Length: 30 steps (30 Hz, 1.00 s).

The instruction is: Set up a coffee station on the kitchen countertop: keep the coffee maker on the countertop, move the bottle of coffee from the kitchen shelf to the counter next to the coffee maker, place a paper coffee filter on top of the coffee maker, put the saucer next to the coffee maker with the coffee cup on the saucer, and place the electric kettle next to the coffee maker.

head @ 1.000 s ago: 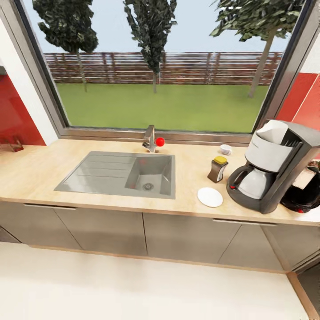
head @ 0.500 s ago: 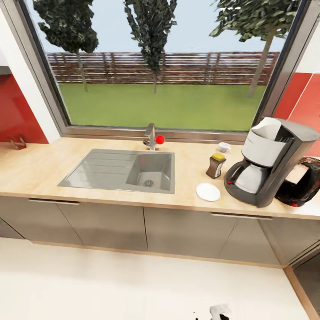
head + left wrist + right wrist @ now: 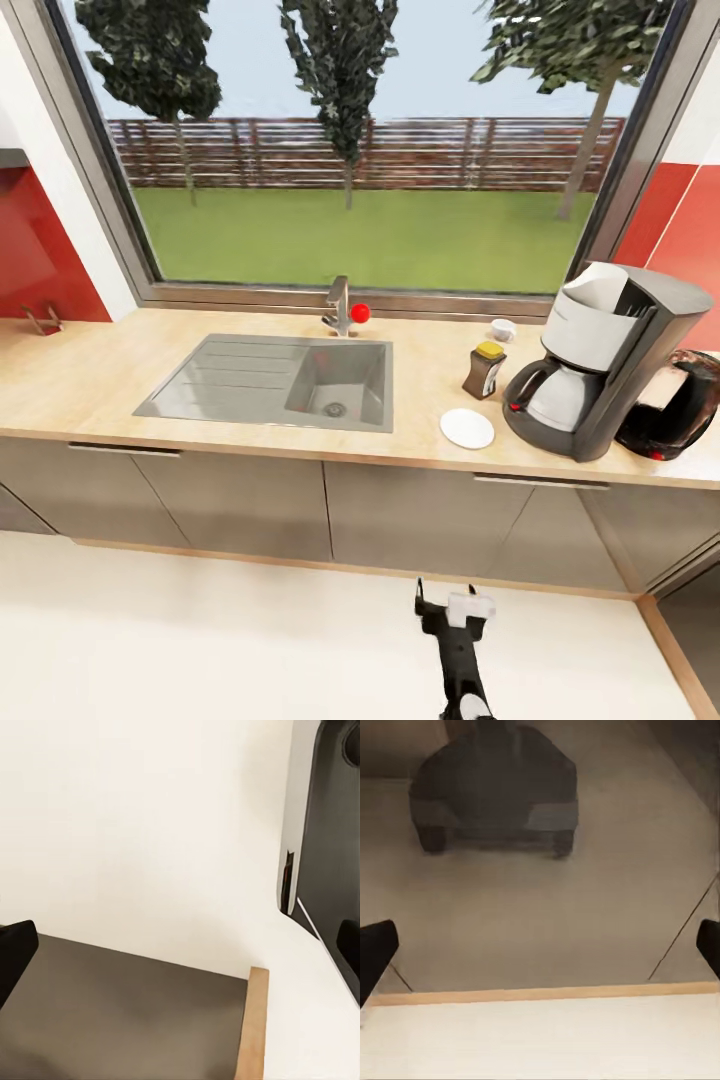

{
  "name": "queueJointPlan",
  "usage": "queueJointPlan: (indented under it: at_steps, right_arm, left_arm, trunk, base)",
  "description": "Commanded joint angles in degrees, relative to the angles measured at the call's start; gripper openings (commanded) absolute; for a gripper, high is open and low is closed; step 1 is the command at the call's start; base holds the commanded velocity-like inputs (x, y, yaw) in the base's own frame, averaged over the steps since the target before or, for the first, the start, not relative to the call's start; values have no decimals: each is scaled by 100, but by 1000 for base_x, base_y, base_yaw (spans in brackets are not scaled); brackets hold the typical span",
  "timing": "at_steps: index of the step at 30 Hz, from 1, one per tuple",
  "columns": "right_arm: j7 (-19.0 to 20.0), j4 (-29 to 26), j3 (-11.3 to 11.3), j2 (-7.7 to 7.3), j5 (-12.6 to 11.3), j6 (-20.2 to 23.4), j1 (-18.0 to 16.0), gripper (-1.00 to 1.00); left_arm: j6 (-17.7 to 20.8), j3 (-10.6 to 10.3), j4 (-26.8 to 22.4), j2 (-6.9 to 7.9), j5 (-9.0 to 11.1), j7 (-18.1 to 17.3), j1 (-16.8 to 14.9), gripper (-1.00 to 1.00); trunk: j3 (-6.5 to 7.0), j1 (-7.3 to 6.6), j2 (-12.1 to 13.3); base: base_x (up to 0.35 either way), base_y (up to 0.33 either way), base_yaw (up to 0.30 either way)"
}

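Nearest us, our right end effector [image 3: 455, 610] hangs low before the cabinets, fingers spread; the left's [image 3: 180, 952] are spread too. On the bench [image 3: 90, 380], left to right: saucer [image 3: 467, 428], coffee bottle [image 3: 484, 370], cup, coffee maker [image 3: 600, 355], then the kettle.

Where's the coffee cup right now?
In the head view, the coffee cup sits at the back of the countertop by the window, behind the coffee bottle, not on the saucer.

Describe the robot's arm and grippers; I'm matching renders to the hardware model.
In the head view a slim black arm ends in a black gripper with a white part. Both wrist views show black, flat-sided fingertips at the frame edges. No cables or markings are visible.
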Motion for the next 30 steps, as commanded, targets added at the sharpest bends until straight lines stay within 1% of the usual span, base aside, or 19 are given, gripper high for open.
queueJointPlan:
  at_steps: [1, 2, 6, 7, 9, 11, 14, 17, 25, 28, 30]
  right_arm:
    - [-106, -220, 23, 37, 27, -41, -4, 100]
    - [-122, -333, 23, 57, 27, -54, -4, 100]
    - [-224, -1320, 38, 57, 33, -105, -4, 100]
    - [-254, -1469, 39, 57, 34, -107, -4, 100]
    - [-423, -2043, 44, 57, 29, -112, -4, 100]
    - [-597, -2488, 51, 57, 28, -114, -4, 100]
    - [-739, -2901, 57, 57, 27, -115, -4, 100]
    - [-792, -3195, 59, 57, 32, -116, -4, 100]
    - [-829, -3712, 59, 57, 35, -116, -4, 100]
    - [-826, -4029, 63, 57, 35, -93, -4, 100]
    - [-823, -4310, 80, 57, 39, 49, -4, 100]
  left_arm:
    - [-16, -46, -3, 4, 51, 10, 1, 100]
    - [-18, -45, -3, 5, 51, 9, 2, 100]
    - [-30, -41, -3, 13, 51, 5, 8, 100]
    - [-31, -43, -3, 14, 51, 5, 9, 100]
    - [-32, -47, -3, 17, 51, 5, 8, 100]
    - [-33, -51, -3, 18, 48, 4, 7, 100]
    - [-33, -56, -3, 26, 44, 4, 6, 100]
    - [-33, -57, -7, 33, 43, 4, 4, 100]
    - [-33, -63, -11, 36, 42, 4, -2, 100]
    - [-33, -66, -11, 37, 42, 4, -3, 100]
    - [-33, -68, -6, 30, 38, 4, 2, 100]
  trunk:
    - [-11, 3, -10]
    - [-11, 3, -10]
    - [-11, 3, -10]
    - [-11, 3, -10]
    - [-11, 3, -10]
    - [-11, 3, -10]
    - [-11, 3, -10]
    - [-11, 3, -10]
    - [-11, 3, -10]
    - [-11, 3, -10]
    - [-11, 3, -10]
  base:
    - [0, 0, 0]
    - [0, 0, 0]
    - [0, 0, 0]
    - [0, 0, 0]
    - [0, 0, 0]
    - [0, 0, 0]
    - [0, 0, 0]
    - [0, 0, 0]
    - [0, 0, 0]
    - [0, 0, 0]
    - [0, 0, 0]
